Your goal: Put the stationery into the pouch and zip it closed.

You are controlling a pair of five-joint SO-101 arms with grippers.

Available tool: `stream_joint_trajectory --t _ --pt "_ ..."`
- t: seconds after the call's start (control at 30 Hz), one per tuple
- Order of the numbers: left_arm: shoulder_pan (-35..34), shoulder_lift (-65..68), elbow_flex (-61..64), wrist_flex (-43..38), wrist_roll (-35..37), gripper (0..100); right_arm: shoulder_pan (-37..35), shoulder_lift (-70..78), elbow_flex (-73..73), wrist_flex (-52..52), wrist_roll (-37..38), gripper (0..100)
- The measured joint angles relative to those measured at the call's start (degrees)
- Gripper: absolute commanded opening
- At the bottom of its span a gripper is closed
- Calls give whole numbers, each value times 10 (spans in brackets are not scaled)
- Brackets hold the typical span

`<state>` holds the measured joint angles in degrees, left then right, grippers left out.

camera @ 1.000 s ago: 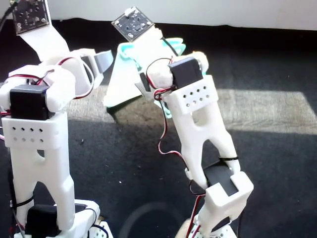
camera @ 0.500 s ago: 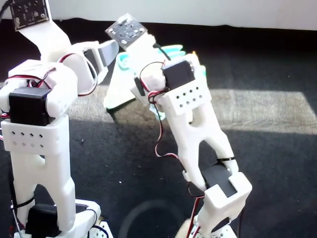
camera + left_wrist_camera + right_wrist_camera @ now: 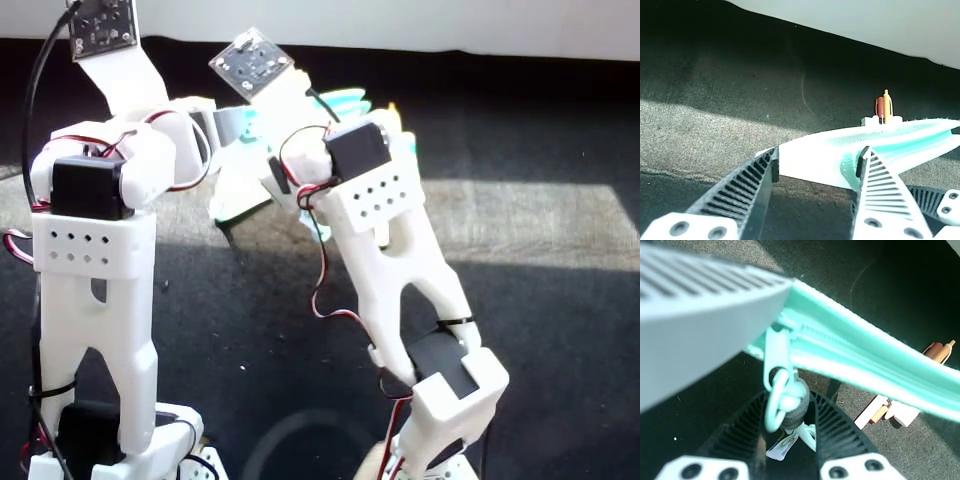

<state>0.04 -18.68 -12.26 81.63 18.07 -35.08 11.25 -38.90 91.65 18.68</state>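
A white pouch (image 3: 236, 186) with a mint zipper lies on the dark mat between the two arms. In the left wrist view, my left gripper (image 3: 819, 156) stands open with the near end of the pouch (image 3: 807, 167) between its fingers. My right gripper (image 3: 786, 401) is shut on the mint zipper pull (image 3: 776, 371), which hangs from the zipper band (image 3: 865, 365). A brown and an orange pen (image 3: 883, 106) stick up behind the pouch. Small white and orange stationery pieces (image 3: 888, 413) lie on the mat beyond the band.
A grey ribbed finger of the other arm (image 3: 695, 315) presses close over the zipper. A sunlit strip (image 3: 530, 220) crosses the mat to the right of the arms. The white wall (image 3: 420, 20) bounds the far side.
The left arm has swung to the right, bringing its gripper up to the pouch's end. The right arm shifted slightly to the left with the zipper pull and has held there since.
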Motion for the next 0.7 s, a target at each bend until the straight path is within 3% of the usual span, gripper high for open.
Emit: stream_joint_trajectory --t 0.7 --pt "0 -8 65 -41 -1 262 0 0 2 -24 0 5"
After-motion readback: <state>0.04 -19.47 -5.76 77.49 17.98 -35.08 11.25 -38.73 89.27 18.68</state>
